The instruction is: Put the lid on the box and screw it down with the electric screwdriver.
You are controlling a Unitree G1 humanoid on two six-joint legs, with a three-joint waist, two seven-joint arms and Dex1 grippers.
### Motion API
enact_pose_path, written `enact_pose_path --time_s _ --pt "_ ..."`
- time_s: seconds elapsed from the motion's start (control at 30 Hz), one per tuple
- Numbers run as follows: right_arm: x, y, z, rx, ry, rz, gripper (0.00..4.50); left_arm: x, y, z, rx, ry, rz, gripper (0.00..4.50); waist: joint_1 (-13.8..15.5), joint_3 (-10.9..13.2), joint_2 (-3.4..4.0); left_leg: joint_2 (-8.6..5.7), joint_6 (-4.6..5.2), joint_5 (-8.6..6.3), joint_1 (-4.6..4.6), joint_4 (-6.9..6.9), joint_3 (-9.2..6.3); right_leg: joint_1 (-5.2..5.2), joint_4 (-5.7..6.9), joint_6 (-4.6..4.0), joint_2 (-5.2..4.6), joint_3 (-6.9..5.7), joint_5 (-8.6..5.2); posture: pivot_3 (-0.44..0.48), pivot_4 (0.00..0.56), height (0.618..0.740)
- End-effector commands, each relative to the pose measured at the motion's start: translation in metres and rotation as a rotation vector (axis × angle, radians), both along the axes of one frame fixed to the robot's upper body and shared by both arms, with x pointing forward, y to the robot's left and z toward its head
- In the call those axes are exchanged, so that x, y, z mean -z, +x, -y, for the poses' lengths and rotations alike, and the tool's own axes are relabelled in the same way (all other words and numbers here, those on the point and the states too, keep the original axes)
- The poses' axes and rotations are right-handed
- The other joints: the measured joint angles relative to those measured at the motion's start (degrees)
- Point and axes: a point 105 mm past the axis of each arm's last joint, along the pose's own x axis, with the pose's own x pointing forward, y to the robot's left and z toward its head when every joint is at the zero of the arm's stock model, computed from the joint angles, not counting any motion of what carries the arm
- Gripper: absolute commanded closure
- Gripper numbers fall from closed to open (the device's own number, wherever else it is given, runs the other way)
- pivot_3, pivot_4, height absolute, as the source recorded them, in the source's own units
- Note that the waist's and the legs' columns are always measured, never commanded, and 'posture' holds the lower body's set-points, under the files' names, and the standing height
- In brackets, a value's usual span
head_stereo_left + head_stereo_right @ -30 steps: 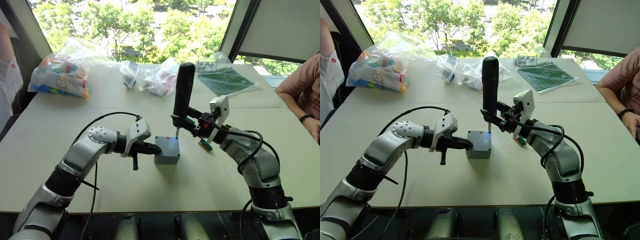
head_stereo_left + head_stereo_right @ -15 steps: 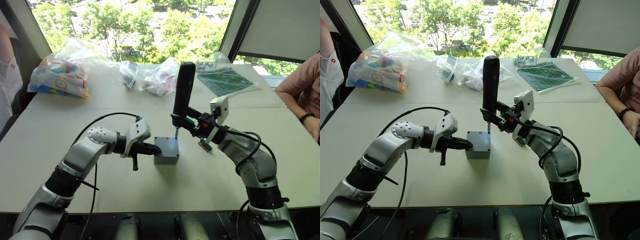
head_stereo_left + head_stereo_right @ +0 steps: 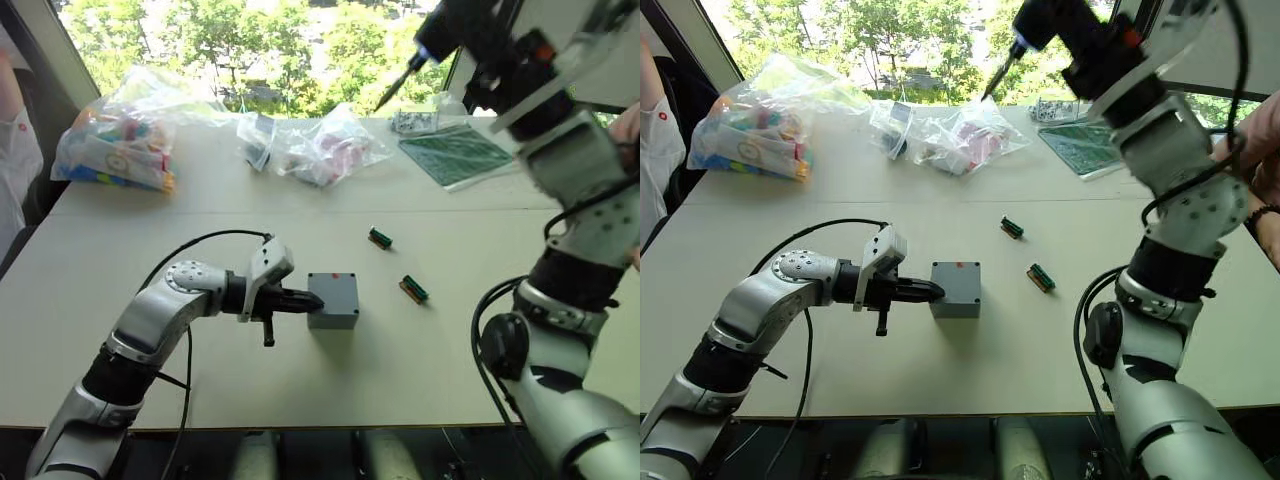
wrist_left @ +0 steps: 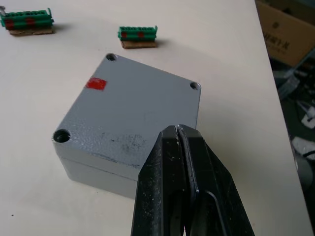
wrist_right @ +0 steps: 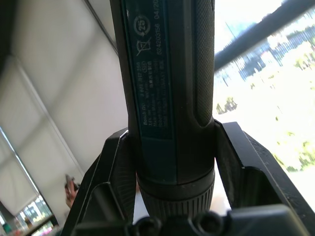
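Table pale, window behind it; plastic bags along far edge. Right gripper had swung from beside box to high overhead, clamped on electric screwdriver, bit well off work (driving probably interrupted or finished). Left gripper closed, empty, tips over near left corner of lid. Lid sat on box. Two green components lay nearby.

Large pale beige rectangular table fills foreground. Behind table: wide window, sunlit green trees outside, bright daylight. Dark slanted window frame at table's far left corner. White roller blind beyond table's far right corner. Brown cardboard carton on floor beside table edge.
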Motion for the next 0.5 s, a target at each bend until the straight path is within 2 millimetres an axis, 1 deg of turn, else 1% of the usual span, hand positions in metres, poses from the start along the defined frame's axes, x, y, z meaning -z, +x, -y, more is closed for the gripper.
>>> enact_pose_path --time_s 0.03,0.07,0.13,0.2,0.23,0.27,0.33,0.4,0.43,0.5 --pt "0.044 0.024 0.027 0.14 -0.214 -0.344 2.69 -0.044 -0.002 -0.006 -0.023 -0.096 0.097 4.5 -0.2 0.0 -0.03 -0.01 0.0 0.0 -0.01 0.0 0.02 0.0 0.0 -0.01 -0.04 0.01 -0.01 0.0 0.15 0.74" --pt "0.067 0.026 0.037 0.153 -0.321 -0.476 2.69 -0.046 -0.005 -0.006 -0.014 -0.07 0.125 4.5 -0.1 0.1 -0.02 -0.05 0.0 0.0 -0.01 0.01 0.05 0.0 -0.01 -0.19 -0.09 0.01 -0.1 0.0 0.15 0.74" --pt "0.109 0.019 0.06 0.172 -0.489 -0.704 2.69 -0.049 -0.014 -0.003 0.021 -0.027 0.17 4.5 0.0 0.1 0.01 -0.1 0.0 0.0 -0.04 -0.01 0.08 -0.02 -0.07 -0.25 -0.14 0.06 -0.13 0.0 0.15 0.74" --pt "0.146 0.002 0.085 0.204 -0.645 -0.89 2.69 -0.051 -0.025 0.002 0.062 -0.014 0.19 4.5 0.2 0.1 0.04 -0.1 0.0 0.0 -0.11 -0.04 0.1 -0.07 -0.14 -0.3 -0.14 0.07 -0.16 0.0 0.15 0.74" --pt "0.16 -0.007 0.097 0.218 -0.703 -0.962 2.69 -0.05 -0.031 0.003 0.085 -0.003 0.196 4.5 0.4 0.1 0.05 -0.11 0.0 0.0 -0.2 -0.06 0.1 -0.13 -0.19 -0.3 -0.13 0.07 -0.16 0.0 0.15 0.74" --pt "0.17 -0.015 0.106 0.222 -0.736 -1.012 2.69 -0.049 -0.036 0.005 0.105 0.01 0.198 4.5 0.5 0.1 0.05 -0.1 0.0 0.0 -0.33 -0.09 0.09 -0.24 -0.24 -0.29 -0.12 0.07 -0.15 0.0 0.15 0.74" --pt "0.181 -0.023 0.116 0.206 -0.743 -1.082 2.69 -0.046 -0.041 0.006 0.126 0.023 0.197 4.5 0.8 0.1 0.12 -0.1 0.0 0.0 -0.71 -0.08 0.1 -0.63 -0.25 -0.14 -0.1 0.08 -0.08 0.0 0.15 0.74" --pt "0.197 -0.029 0.126 0.175 -0.713 -1.183 2.69 -0.043 -0.042 0.008 0.133 0.022 0.19 4.5 0.2 0.2 0.26 -0.09 0.01 0.0 -0.7 -0.04 0.25 -0.72 -0.22 -0.01 -0.03 0.26 -0.01 0.0 0.15 0.74" --pt "0.208 -0.03 0.131 0.182 -0.705 -1.238 2.69 -0.039 -0.04 0.01 0.121 0.025 0.185 4.5 -0.1 0.2 0.24 -0.1 0.02 0.0 -0.67 -0.04 0.26 -0.73 -0.2 -0.01 0.0 0.31 -0.01 0.0 0.15 0.74" --pt "0.222 -0.031 0.135 0.184 -0.72 -1.301 2.69 -0.031 -0.037 0.011 0.105 0.036 0.178 4.5 -0.5 0.2 0.22 -0.08 0.02 0.0 -0.61 -0.03 0.21 -0.69 -0.19 -0.12 0.07 0.31 -0.06 0.0 0.15 0.74"
